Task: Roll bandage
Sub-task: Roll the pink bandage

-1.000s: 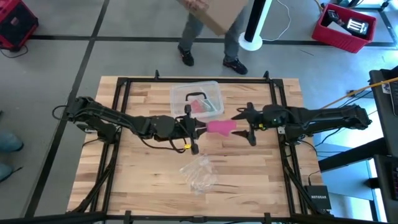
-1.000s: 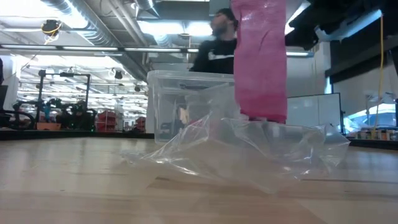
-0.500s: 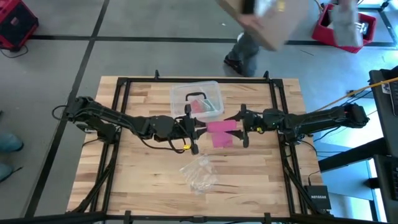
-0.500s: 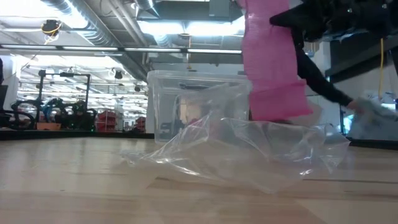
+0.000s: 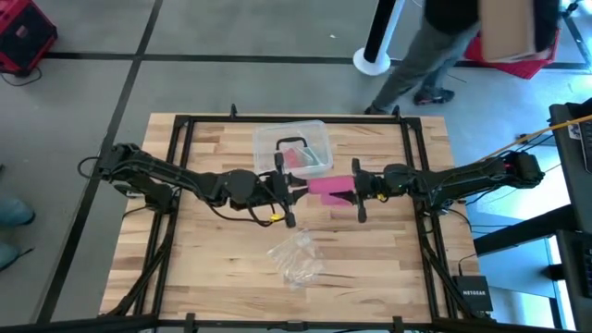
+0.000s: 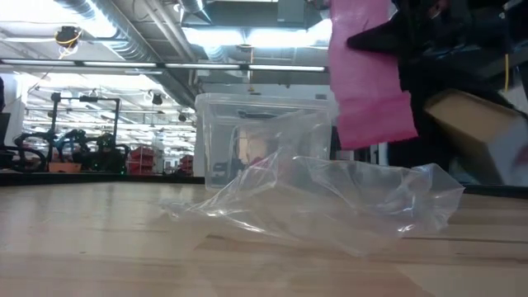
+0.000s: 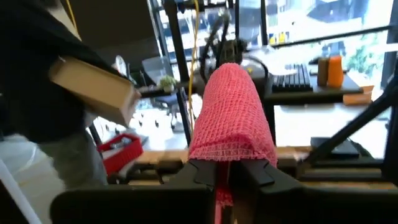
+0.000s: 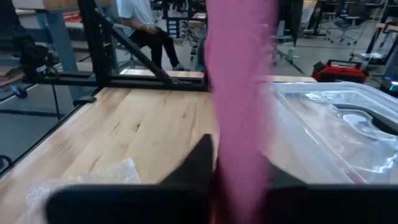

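Note:
The pink bandage (image 5: 326, 187) is stretched between my two grippers above the middle of the table. My left gripper (image 5: 294, 191) reaches in from the table's left and is shut on one end. My right gripper (image 5: 353, 191) comes from the table's right and is shut on the strip too. In the low view a length of the bandage (image 6: 370, 82) hangs down, and its lower end (image 6: 375, 125) is clear of the table. My left gripper pinches the bandage's end (image 7: 229, 163) between its two fingers, level, from the table's left. The mesh strip runs on past the fingertips, lifted clear of the table. My right gripper pinches the strip (image 8: 239, 158) between its two fingers, level, from the table's right. The fingers lie across the strip's width, and the strip is clear of the table.
A clear plastic box (image 5: 294, 150) with pink and green contents stands just beyond the grippers. A crumpled clear wrapper (image 5: 298, 259) lies on the wood nearer the front edge. A person carrying a cardboard box (image 5: 435, 46) walks behind the table.
My right gripper has moved toward the table's left, up to the bandage, and has shut on it. The bandage's hanging lower end has risen a little and swung toward my right gripper. My left gripper has kept its hold.

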